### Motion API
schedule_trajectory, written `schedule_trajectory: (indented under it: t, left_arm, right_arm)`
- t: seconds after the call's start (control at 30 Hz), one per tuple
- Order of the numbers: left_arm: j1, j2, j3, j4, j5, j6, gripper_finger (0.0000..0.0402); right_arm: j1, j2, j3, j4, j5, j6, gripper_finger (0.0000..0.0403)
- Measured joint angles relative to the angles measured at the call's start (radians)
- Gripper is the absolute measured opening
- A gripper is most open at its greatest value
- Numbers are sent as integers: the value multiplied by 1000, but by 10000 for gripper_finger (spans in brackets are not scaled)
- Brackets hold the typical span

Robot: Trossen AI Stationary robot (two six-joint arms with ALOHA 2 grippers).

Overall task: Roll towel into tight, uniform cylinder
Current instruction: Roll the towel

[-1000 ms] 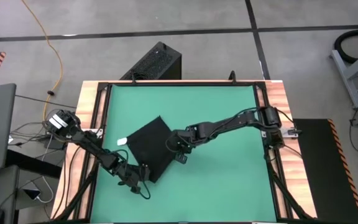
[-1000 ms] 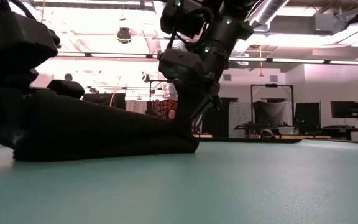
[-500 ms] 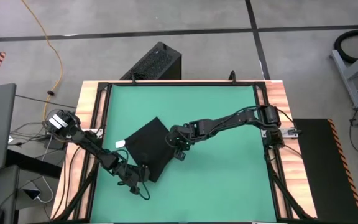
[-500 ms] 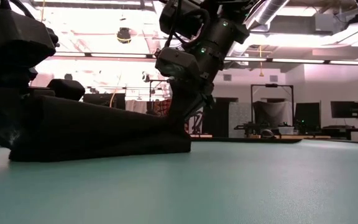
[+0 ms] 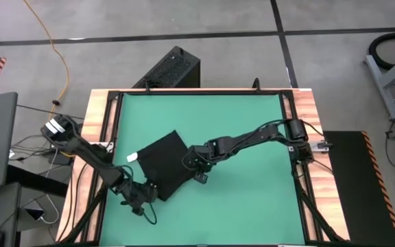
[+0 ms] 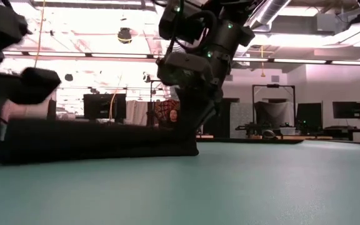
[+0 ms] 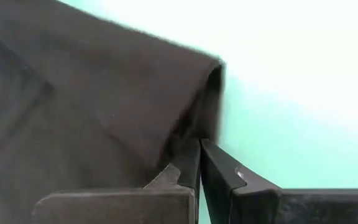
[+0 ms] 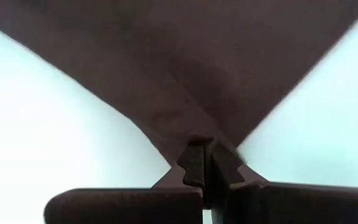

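A: Where is the towel [image 5: 162, 167] right now?

B: On the left half of the green mat [image 5: 252, 123], lying turned like a diamond and not yet rolled. From table height it reads as a low, flat dark slab [image 6: 99, 140], so I judge the cylinder is barely begun.

A: And the 2 arms?

B: Each has a corner. The right gripper [image 5: 195, 165] is at the towel's right corner, and its wrist camera shows the fingers pressed together with the cloth's point [image 8: 191, 118] caught between them. The left gripper [image 5: 145, 192] is at the near corner; its fingers are likewise clamped on the cloth's edge [image 7: 194, 134].

A: Why hold it that way?

B: My reading: pinching 2 neighbouring corners keeps the edge between them taut, so it can be turned over as 1 straight line. A tight, even roll needs that first fold straight.

A: Any writing or brand?

B: Only a small white tag [image 5: 132, 156] at the towel's left corner. It seems blank, though it is too small to be sure. Nothing readable on the mat or the black ribbed box [image 5: 170, 68] beyond the table.
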Motion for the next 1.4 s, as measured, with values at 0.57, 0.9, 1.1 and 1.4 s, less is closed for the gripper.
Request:
schedule_trajectory:
  t: [0.57,0.9,1.1,1.4]
  left_arm:
    - [116,-73,-92,167,-119,272,0]
    - [196,75,-104,305,-17,344,0]
    - [209,124,-103,376,20,385,0]
    - [209,125,-103,375,32,394,0]
  right_arm:
    - [58,8,48,-37,-134,4,13]
    - [67,7,114,-96,-243,-25,13]
    - [16,15,113,-95,-273,-26,13]
    - [-38,15,108,-96,-311,-39,13]
